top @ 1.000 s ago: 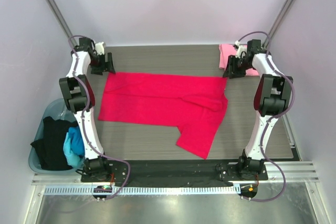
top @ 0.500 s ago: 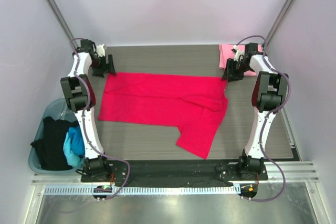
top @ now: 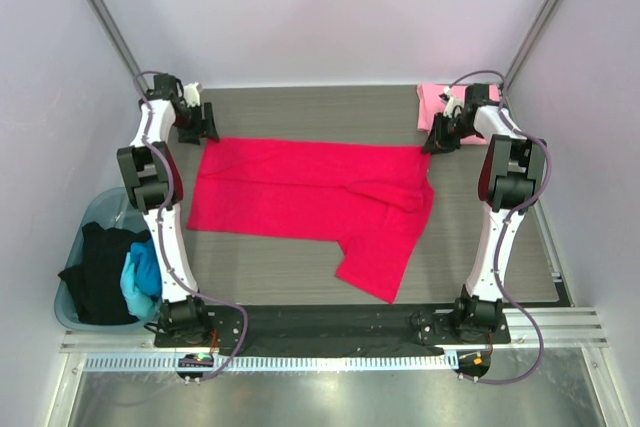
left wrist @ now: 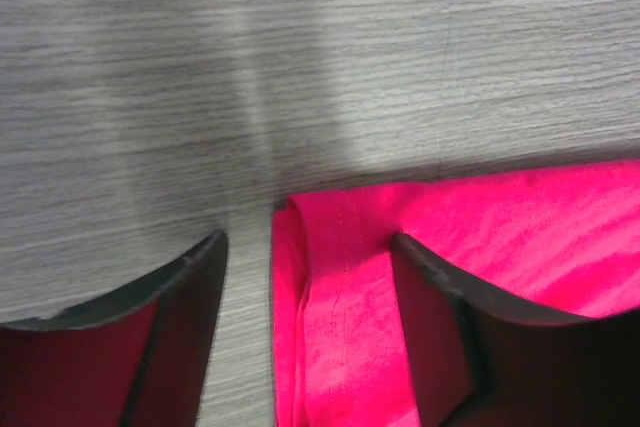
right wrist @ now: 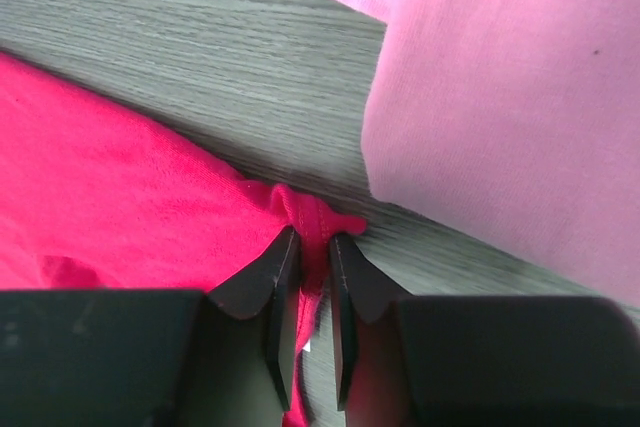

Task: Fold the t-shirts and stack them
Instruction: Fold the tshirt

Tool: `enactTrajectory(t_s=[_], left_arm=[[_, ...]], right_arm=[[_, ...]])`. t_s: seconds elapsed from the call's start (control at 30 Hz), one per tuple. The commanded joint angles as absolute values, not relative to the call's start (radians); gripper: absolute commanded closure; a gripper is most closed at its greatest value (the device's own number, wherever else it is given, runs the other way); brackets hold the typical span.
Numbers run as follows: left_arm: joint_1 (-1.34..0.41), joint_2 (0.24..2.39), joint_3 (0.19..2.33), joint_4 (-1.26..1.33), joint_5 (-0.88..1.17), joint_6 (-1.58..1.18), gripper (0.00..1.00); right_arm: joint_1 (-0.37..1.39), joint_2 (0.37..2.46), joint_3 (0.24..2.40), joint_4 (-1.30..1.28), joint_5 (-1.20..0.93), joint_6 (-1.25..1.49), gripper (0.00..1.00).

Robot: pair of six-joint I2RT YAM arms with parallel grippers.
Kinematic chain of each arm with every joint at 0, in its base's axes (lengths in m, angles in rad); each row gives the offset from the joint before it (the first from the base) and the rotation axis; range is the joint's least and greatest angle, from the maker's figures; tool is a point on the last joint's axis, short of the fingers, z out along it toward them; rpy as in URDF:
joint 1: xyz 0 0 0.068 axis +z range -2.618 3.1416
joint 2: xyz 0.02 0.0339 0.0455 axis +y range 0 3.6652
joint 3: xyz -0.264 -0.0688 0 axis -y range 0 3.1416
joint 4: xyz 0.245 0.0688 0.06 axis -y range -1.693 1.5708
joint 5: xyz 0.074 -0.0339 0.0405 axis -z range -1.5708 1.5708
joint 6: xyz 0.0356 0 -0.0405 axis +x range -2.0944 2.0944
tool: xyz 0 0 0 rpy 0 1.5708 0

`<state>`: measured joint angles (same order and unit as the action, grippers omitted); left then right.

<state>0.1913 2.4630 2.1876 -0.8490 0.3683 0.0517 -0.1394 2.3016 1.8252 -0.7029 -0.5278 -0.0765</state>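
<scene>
The crimson red t-shirt (top: 310, 192) lies spread flat across the table, one sleeve pointing toward the near edge. My left gripper (top: 205, 133) is down at its far left corner, open. In the left wrist view that corner's hem (left wrist: 330, 287) sits between the two spread fingers (left wrist: 190, 292). At the far right corner my right gripper (top: 436, 143) is shut on the shirt. In the right wrist view the bunched red hem (right wrist: 315, 215) is pinched between its fingers (right wrist: 280, 267). A light pink t-shirt (top: 436, 100) (right wrist: 500, 97) lies folded just beyond that corner.
A blue-green bin (top: 72, 297) stands off the table's left side. It holds a black t-shirt (top: 98, 269) and a bright blue one (top: 140, 277). Grey walls close in the back and both sides. The grey wood-grain table (top: 300, 112) shows around the shirts.
My right gripper has edged onto the red shirt's far right corner and its jaws have closed on the hem. The left jaws have narrowed a little around the far left corner.
</scene>
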Motion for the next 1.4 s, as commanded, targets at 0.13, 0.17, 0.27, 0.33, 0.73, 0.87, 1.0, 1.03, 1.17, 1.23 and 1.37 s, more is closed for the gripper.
enactTrajectory(t_s=[0.13, 0.17, 0.27, 0.33, 0.73, 0.87, 1.0, 1.03, 1.17, 1.23, 1.37], left_arm=[[0.199, 2.487, 2.203, -0.848, 0.423, 0.055, 0.55], [0.199, 2.488, 2.203, -0.847, 0.428, 0.057, 0.59], [0.199, 2.499, 2.214, -0.841, 0.452, 0.052, 0.71], [0.199, 2.514, 2.235, -0.836, 0.469, 0.054, 0.77], [0.253, 2.326, 2.226, -0.815, 0.606, 0.040, 1.00], [0.275, 2.185, 2.192, -0.821, 0.678, 0.057, 1.00], [0.284, 2.048, 2.117, -0.818, 0.748, 0.046, 1.00], [0.288, 1.996, 2.102, -0.815, 0.762, 0.040, 1.00], [0.302, 1.835, 1.969, -0.789, 0.817, 0.038, 1.00], [0.305, 1.754, 1.904, -0.741, 0.825, 0.037, 1.00], [0.318, 1.560, 1.764, -0.701, 0.830, 0.060, 1.00]], right_arm=[[-0.140, 2.322, 1.858, -0.672, -0.541, -0.068, 0.87], [-0.140, 2.322, 1.858, -0.669, -0.543, -0.063, 0.90], [-0.137, 2.322, 1.856, -0.655, -0.543, -0.054, 0.96], [-0.132, 2.321, 1.859, -0.649, -0.541, -0.049, 0.99], [-0.124, 2.149, 1.913, -0.641, -0.575, -0.031, 0.99], [-0.124, 2.019, 1.907, -0.647, -0.586, -0.049, 0.99], [-0.124, 1.882, 1.891, -0.661, -0.595, -0.074, 0.99], [-0.124, 1.823, 1.879, -0.666, -0.598, -0.078, 0.99], [-0.124, 1.671, 1.826, -0.673, -0.612, -0.106, 0.99], [-0.124, 1.614, 1.790, -0.675, -0.615, -0.127, 0.99], [-0.124, 1.432, 1.746, -0.687, -0.626, -0.163, 0.99]])
